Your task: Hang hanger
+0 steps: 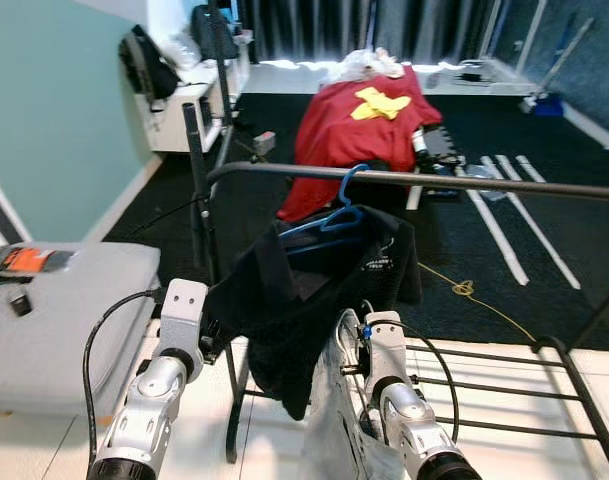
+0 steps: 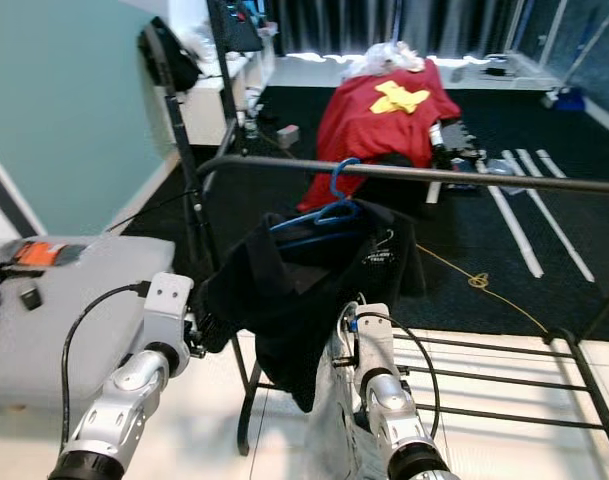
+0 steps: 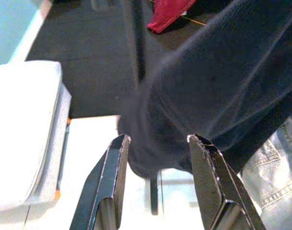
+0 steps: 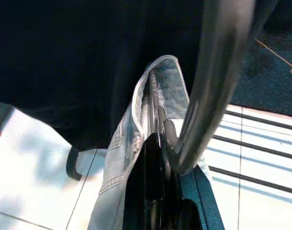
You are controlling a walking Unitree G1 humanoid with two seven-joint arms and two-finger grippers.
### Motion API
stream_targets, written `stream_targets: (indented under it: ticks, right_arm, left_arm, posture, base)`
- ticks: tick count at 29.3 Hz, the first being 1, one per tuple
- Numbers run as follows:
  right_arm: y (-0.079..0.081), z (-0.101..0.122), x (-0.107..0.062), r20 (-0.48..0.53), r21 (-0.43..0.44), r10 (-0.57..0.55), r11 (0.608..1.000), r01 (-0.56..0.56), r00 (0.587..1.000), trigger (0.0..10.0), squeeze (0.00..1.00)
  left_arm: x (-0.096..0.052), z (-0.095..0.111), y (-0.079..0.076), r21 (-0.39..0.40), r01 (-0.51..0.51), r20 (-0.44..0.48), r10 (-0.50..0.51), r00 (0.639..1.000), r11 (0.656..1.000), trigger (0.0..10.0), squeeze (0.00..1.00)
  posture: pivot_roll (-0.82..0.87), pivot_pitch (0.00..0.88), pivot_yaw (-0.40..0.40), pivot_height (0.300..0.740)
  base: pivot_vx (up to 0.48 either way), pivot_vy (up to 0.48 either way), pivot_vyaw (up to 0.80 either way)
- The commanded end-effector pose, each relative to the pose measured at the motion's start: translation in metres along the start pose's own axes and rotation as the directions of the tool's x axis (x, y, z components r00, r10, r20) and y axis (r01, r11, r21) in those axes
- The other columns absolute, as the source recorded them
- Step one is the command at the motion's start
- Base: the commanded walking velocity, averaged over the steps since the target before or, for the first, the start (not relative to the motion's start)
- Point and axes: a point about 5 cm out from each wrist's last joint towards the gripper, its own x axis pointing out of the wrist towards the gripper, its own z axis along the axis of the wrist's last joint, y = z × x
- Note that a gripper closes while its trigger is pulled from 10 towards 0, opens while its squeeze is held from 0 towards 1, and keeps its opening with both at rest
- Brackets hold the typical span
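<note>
A blue hanger (image 1: 346,205) carrying a black garment (image 1: 304,300) hangs by its hook on the black rail (image 1: 464,182) of a clothes rack. My right gripper (image 4: 157,143) is low in front of the rack, below the rail. It is shut on a second hanger with a silver hook (image 4: 208,86), and light blue jeans (image 4: 122,139) are draped over that hanger. My left gripper (image 3: 157,139) is open beside the black garment's hanging sleeve, with the cloth just beyond its fingertips (image 3: 118,143).
The rack's upright post (image 1: 199,190) stands left of the garment, and its lower shelf bars (image 1: 484,390) lie to the right. A grey padded surface (image 1: 74,310) is at my left. Red cloth (image 1: 364,130) is heaped beyond the rail. A yellow cord (image 1: 464,290) lies on the dark floor.
</note>
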Motion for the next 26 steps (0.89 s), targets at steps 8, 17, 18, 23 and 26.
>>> stream_targets:
  ticks: [8, 17, 18, 23, 26]
  right_arm:
    - [-0.0074, 0.0009, -0.0002, 0.016, 0.026, -0.03, 0.999, 0.029, 0.999, 10.0, 0.0]
    - [-0.0035, -0.0008, 0.0006, -0.01, 0.01, 0.021, 1.0, -0.021, 1.0, 10.0, 0.0]
    - [-0.0029, -0.0011, 0.0006, -0.012, 0.008, 0.026, 1.0, -0.026, 1.0, 10.0, 0.0]
    - [-0.0019, -0.0003, 0.0007, -0.009, -0.006, 0.036, 0.999, -0.036, 0.999, 10.0, 0.0]
    - [-0.0018, 0.0007, 0.0011, -0.006, -0.006, 0.036, 0.999, -0.036, 0.999, 10.0, 0.0]
  left_arm:
    - [0.0038, -0.0041, 0.003, 0.014, -0.03, -0.053, 0.03, 0.998, 0.999, 10.0, 0.0]
    - [0.004, -0.009, 0.0054, -0.063, -0.056, -0.063, 0.052, 0.997, 0.996, 10.0, 0.0]
    - [0.0038, -0.0093, 0.0058, -0.069, -0.058, -0.063, 0.054, 0.997, 0.996, 10.0, 0.0]
    - [0.0037, -0.0089, 0.0055, -0.096, -0.064, -0.058, 0.058, 0.997, 0.993, 10.0, 0.0]
    - [0.004, -0.0085, 0.0045, -0.101, -0.058, -0.056, 0.053, 0.997, 0.993, 10.0, 0.0]
  posture:
    - [0.08, 0.006, 0.036, 0.74]
    - [0.07, 0.003, 0.034, 0.74]
    - [0.07, 0.001, 0.03, 0.74]
    - [0.07, 0.0, 0.024, 0.74]
    - [0.07, 0.0, 0.022, 0.74]
  base:
    - [0.0, -0.06, 0.0]
    - [0.0, 0.0, 0.0]
    - [0.0, 0.0, 0.0]
    - [0.0, 0.0, 0.0]
    - [0.0, 0.0, 0.0]
